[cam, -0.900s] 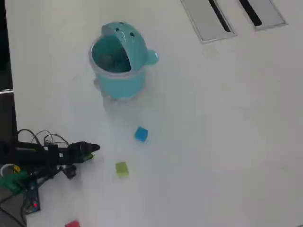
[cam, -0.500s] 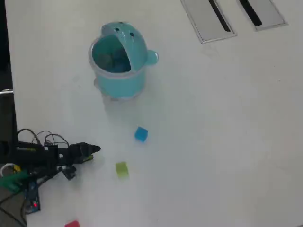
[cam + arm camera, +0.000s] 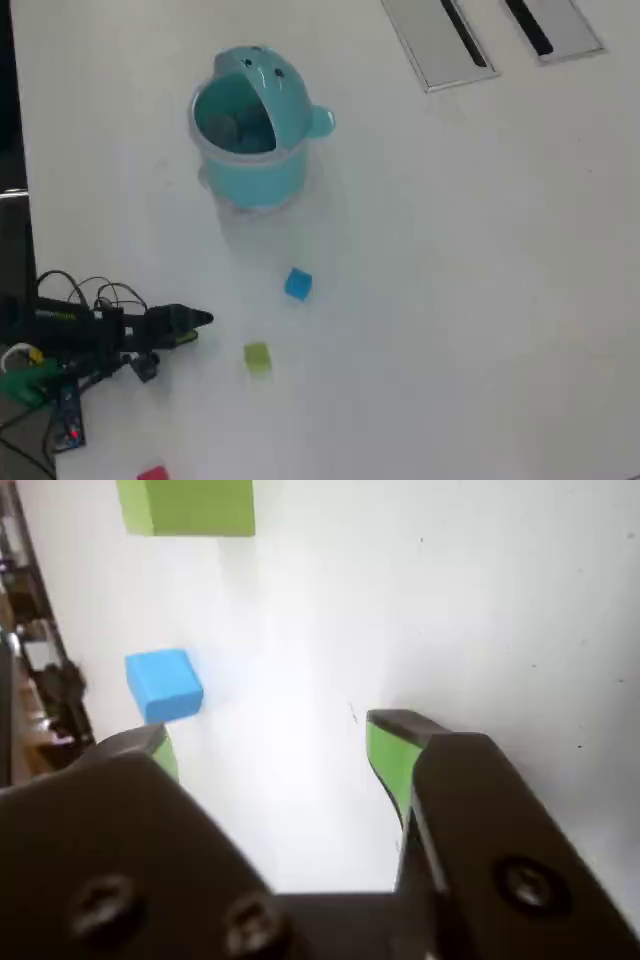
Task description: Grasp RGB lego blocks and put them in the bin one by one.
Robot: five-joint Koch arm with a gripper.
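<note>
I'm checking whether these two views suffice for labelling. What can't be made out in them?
- Small red plastic block: cut off by the overhead view's bottom edge; absent from the wrist view.
- Yellow-green plastic block: cropped by the wrist view's top edge.
- Teal round plastic bin: its inside is too blurred overhead to tell any contents.
- End effector: open in the wrist view; overhead, a dark blur.

Blue block (image 3: 297, 284), yellow-green block (image 3: 257, 358), red block (image 3: 152, 473) lie below the teal bin (image 3: 250, 160).
</note>
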